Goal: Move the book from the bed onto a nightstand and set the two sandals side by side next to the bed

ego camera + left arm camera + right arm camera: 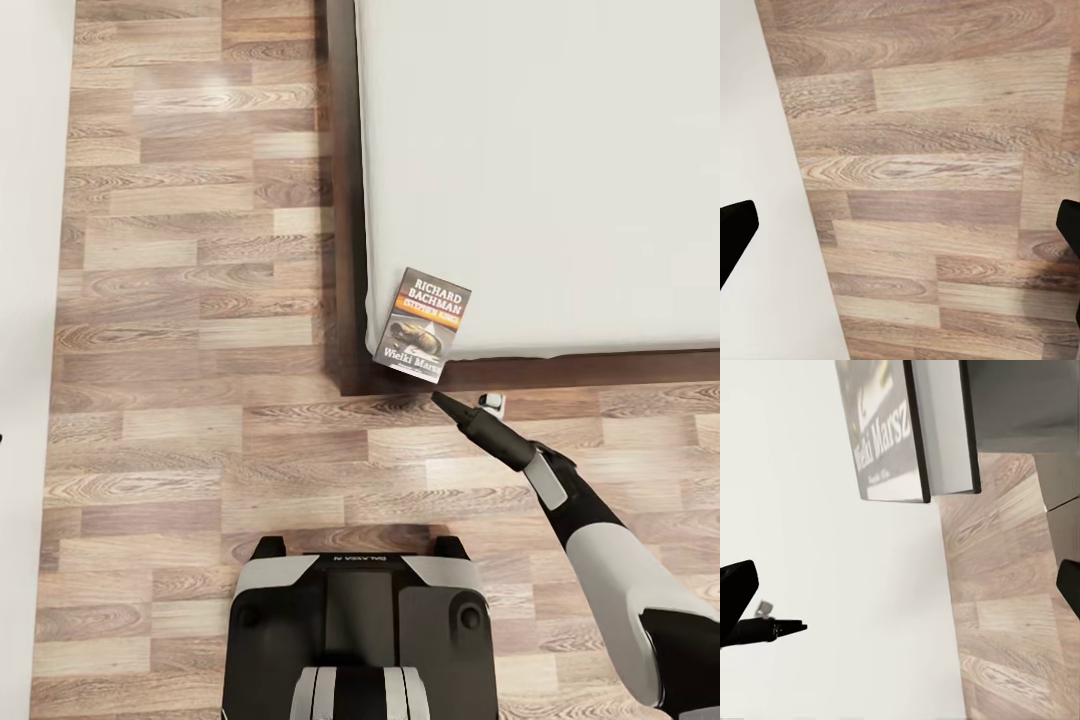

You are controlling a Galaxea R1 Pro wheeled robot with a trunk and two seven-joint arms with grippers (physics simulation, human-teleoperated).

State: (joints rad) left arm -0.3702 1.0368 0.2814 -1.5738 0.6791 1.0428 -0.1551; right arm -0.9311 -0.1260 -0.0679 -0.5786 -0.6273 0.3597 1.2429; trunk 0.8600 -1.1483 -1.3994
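At the near left corner of the large low bed [560, 170], with its smooth light grey mattress on a dark brown wooden platform frame, lies the small thick hardcover book [423, 322], dark grey cover lettered "RICHARD BACHMAN" in white over an orange band and a picture. It sits flat on the mattress, its lower edge jutting slightly past the mattress edge over the frame; the right wrist view shows that corner of the book [886, 442] overhanging, title words readable. The right gripper [462, 404], on a grey-and-white arm reaching in from the robot's right, is just in front of the bed frame, near the book's lower edge but apart from it; its fingers stand spread wide with nothing between them. The left gripper [900, 225] looks down on mixed-tone wood plank floor [937, 172] beside a white wall [757, 150], its dark fingertips [733, 225] wide apart and holding nothing. The robot's black and grey base [360, 630] stands on the floor before the bed corner.
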